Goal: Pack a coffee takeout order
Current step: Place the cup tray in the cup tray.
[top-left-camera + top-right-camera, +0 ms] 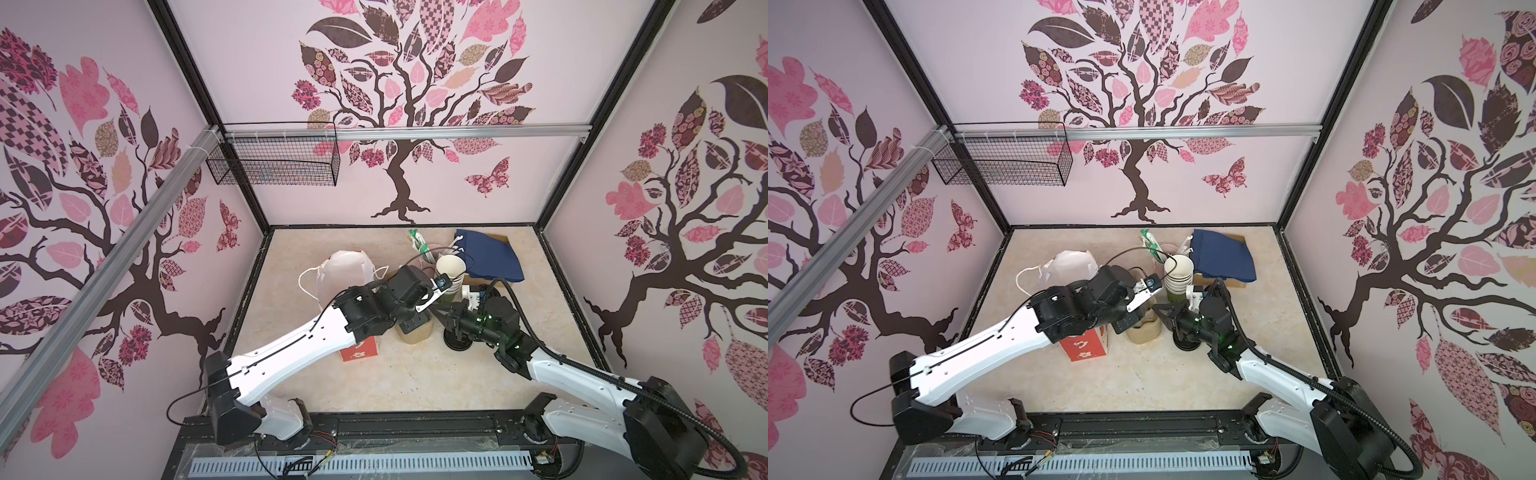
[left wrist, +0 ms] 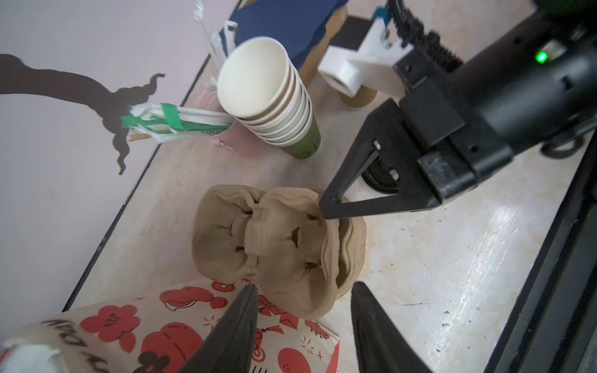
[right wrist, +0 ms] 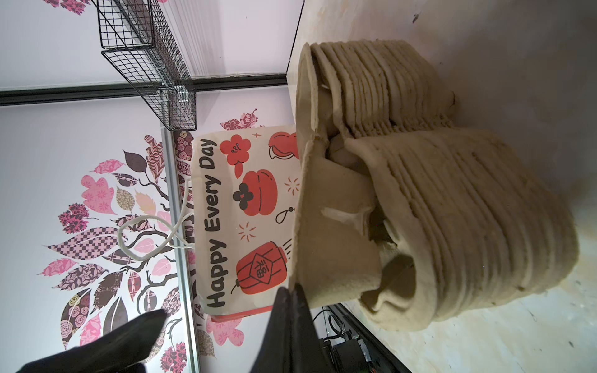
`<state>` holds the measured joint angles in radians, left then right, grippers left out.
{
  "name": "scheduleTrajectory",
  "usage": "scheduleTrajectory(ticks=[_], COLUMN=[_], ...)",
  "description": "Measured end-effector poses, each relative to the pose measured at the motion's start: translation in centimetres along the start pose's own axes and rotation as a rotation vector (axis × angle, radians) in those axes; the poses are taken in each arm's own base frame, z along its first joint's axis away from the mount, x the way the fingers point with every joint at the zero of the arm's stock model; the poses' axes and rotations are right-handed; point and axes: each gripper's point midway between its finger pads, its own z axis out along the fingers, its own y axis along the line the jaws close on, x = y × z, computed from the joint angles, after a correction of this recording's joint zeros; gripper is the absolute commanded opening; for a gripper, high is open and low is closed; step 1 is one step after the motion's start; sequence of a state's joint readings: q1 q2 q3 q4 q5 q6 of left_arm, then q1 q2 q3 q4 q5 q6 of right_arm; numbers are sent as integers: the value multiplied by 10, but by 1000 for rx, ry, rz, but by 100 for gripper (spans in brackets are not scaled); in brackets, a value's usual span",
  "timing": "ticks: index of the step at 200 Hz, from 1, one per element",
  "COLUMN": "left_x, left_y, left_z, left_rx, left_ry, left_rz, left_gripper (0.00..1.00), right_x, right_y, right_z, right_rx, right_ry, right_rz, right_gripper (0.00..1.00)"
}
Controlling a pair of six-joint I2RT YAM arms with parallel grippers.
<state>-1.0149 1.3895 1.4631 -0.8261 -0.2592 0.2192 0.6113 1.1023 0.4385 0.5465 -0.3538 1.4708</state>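
The right gripper (image 2: 327,208) is closed on the rim of the top pulp carrier (image 2: 268,239) of a stack (image 3: 484,258). The left gripper (image 2: 306,285) has its jaws apart above the stack, gripping nothing.

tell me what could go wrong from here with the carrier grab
The right gripper pinches only the thin rim of the top carrier; it may slip or tear.
The left gripper hangs open, not holding the carrier stack, so nested carriers may lift too.
The cup stack stands close; the arm could knock it.
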Motion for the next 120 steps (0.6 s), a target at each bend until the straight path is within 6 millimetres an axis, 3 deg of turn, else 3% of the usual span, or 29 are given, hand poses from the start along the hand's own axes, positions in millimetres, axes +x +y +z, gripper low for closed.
scheduleTrajectory(ticks=[22,56,88,120], left_x=[-18,-18,-4,20], left_y=[24,50,62,59], left_z=[-35,-74,-81,-77], left_rx=[-68,-157,-216,-209], left_ry=[-147,-270,-284,-275], left_rz=[-123,-285,-440,-670], left_gripper=[63,66,65,66], right_x=[0,2,4,5], right_y=[3,15,43,49], right_z=[0,0,1,1], right_rx=[-12,-36,-100,-118], right_ry=[6,18,35,45], right_rz=[-3,-12,-39,-46], right_gripper=[0,0,0,0])
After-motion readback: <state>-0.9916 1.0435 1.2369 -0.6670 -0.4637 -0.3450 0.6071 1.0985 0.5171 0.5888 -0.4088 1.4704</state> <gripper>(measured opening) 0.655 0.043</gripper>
